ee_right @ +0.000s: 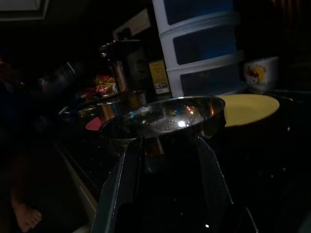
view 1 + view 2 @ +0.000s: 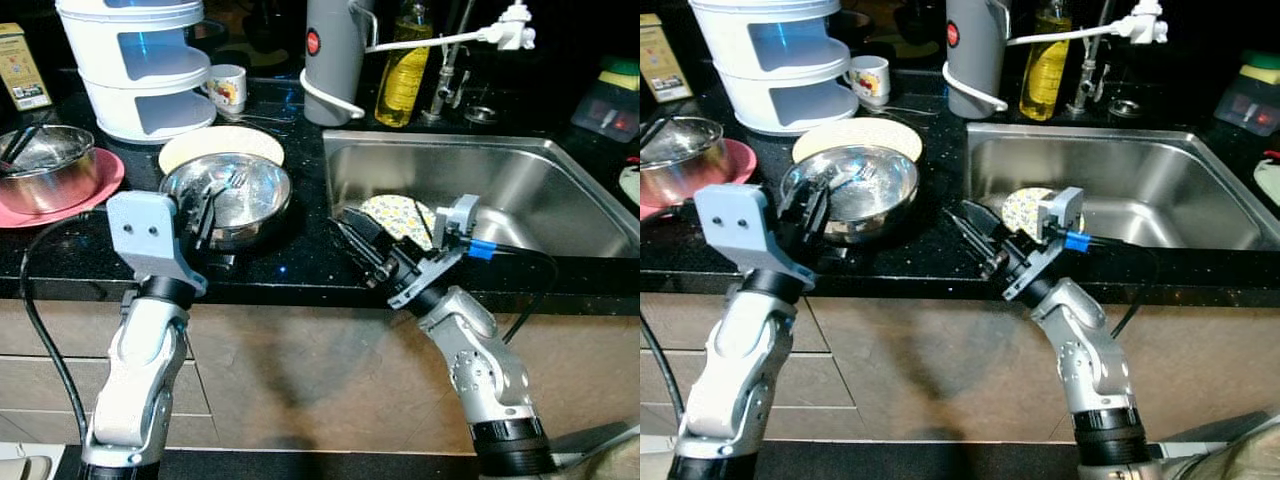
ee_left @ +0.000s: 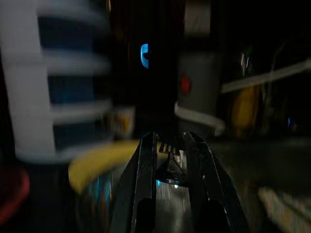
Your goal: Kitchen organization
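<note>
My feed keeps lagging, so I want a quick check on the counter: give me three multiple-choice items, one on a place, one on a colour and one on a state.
1. Where does the patterned plate lie?
A. in the sink
B. on the pink plate
C. inside the white tiered rack

2. What colour is the plate under the steel bowl at far left?
A. green
B. pink
C. black

3. How do the jaws of the right gripper stand?
A. shut on a mug
B. shut on the patterned plate
C. open, holding nothing

Answers:
1. A: it leans inside the sink, near its left wall.
2. B: a pink rim shows around that bowl.
3. C: the right wrist view shows the two fingers apart, aimed at the steel bowl beside the cream plate.
</note>
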Robot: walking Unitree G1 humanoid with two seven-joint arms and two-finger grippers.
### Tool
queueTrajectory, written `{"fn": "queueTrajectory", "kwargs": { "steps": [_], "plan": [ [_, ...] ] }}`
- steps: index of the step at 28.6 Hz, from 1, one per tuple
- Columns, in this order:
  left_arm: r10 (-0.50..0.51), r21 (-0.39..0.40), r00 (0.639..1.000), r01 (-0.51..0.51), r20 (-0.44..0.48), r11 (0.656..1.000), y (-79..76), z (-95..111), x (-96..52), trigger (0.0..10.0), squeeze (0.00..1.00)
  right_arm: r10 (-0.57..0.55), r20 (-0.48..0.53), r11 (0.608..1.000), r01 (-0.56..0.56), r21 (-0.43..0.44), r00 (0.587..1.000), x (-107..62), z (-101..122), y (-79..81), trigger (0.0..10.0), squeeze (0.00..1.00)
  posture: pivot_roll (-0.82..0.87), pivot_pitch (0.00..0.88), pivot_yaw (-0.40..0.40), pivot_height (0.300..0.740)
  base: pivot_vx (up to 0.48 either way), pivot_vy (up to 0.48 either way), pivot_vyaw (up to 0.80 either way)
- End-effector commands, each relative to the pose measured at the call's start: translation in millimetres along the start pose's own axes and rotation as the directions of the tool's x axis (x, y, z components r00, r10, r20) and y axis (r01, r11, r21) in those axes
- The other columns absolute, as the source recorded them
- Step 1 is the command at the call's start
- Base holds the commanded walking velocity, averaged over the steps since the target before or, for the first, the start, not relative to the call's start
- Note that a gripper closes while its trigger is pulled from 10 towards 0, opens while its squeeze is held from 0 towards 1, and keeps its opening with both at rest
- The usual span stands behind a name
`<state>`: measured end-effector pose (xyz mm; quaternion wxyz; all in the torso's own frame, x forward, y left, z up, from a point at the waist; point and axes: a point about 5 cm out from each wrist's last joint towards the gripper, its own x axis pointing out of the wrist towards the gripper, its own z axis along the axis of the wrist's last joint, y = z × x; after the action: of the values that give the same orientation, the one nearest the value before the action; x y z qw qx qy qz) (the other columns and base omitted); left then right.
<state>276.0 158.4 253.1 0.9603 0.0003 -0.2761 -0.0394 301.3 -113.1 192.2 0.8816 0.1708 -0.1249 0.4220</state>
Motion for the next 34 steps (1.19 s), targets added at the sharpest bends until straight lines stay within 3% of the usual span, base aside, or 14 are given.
{"fn": "queueTrajectory", "kwargs": {
  "steps": [1,3,9,12,20,21,22,23,24,25,31,34],
  "plan": [
    [-0.015,0.012,1.000,0.015,0.020,1.000,2.0,8,3.3,0.0,0.00,-0.013,0.003,1.000,0.013,0.018,1.000,-0.1,1,-1.0,10.0,0.00,0.11,0.019,-0.049,0.740,0.000,0.000,0.00],
    [-0.031,0.031,0.997,0.029,0.065,0.999,4.4,19,11.4,0.0,0.00,-0.018,0.025,0.999,0.017,0.040,1.000,0.2,6,-2.1,10.0,0.00,0.11,0.014,-0.047,0.740,0.000,0.000,-0.40],
    [-0.049,0.052,0.995,0.044,0.092,0.998,8.5,27,19.0,0.0,0.00,-0.024,0.044,0.998,0.021,0.055,0.999,0.2,11,-3.5,10.0,0.00,0.11,0.011,-0.043,0.740,0.000,0.000,-0.80],
    [-0.054,0.053,0.996,0.050,0.074,0.997,13.6,21,23.2,0.0,0.00,-0.045,0.054,0.998,0.042,0.049,0.998,0.4,15,-6.6,10.0,0.00,0.11,0.005,-0.043,0.740,0.000,0.000,-0.80],
    [-0.158,-0.036,0.987,0.158,0.012,0.987,9.3,6,31.5,0.0,0.00,-0.084,0.056,0.996,0.082,0.036,0.995,1.1,18,-11.2,10.0,0.00,0.10,0.000,-0.040,0.740,0.000,0.000,-0.80],
    [-0.172,-0.047,0.985,0.172,0.006,0.984,9.0,4,34.4,1.1,0.00,-0.089,0.058,0.996,0.087,0.033,0.994,1.1,19,-11.6,10.0,0.00,0.10,0.000,-0.038,0.740,0.000,0.000,-0.80],
    [-0.172,-0.047,0.985,0.172,0.006,0.984,9.0,4,34.4,1.1,0.00,-0.089,0.058,0.996,0.087,0.033,0.994,1.1,19,-11.6,10.0,0.00,0.10,0.000,-0.038,0.740,0.000,0.000,-0.80],
    [-0.181,-0.069,0.983,0.181,-0.001,0.981,9.4,2,37.6,2.6,0.00,-0.092,0.060,0.995,0.091,0.031,0.994,1.0,19,-11.9,10.0,0.00,0.09,0.000,-0.036,0.740,0.000,0.000,-0.80],
    [-0.181,-0.076,0.983,0.180,-0.007,0.981,11.2,-1,40.9,6.8,0.00,-0.096,0.058,0.995,0.095,0.021,0.994,0.9,20,-12.0,10.0,0.00,0.09,0.000,-0.034,0.740,0.000,0.000,0.00],
    [-0.179,-0.080,0.984,0.177,-0.013,0.981,13.0,-4,43.4,10.0,0.00,-0.098,0.057,0.995,0.097,0.015,0.994,0.9,21,-12.0,10.0,0.00,0.09,0.000,-0.032,0.740,0.000,0.000,0.00],
    [-0.166,-0.076,0.985,0.161,-0.052,0.984,20.0,-18,49.2,10.0,0.00,-0.090,0.041,0.996,0.091,-0.013,0.995,1.1,20,-9.7,10.0,0.00,0.08,0.000,-0.031,0.740,0.000,0.000,0.00],
    [-0.141,-0.057,0.983,0.136,-0.113,0.989,26.4,-39,55.3,10.0,0.00,-0.080,0.025,0.996,0.081,-0.034,0.996,1.7,20,-7.0,10.0,0.00,0.07,0.001,-0.030,0.740,0.000,0.000,0.00]
  ]
}}
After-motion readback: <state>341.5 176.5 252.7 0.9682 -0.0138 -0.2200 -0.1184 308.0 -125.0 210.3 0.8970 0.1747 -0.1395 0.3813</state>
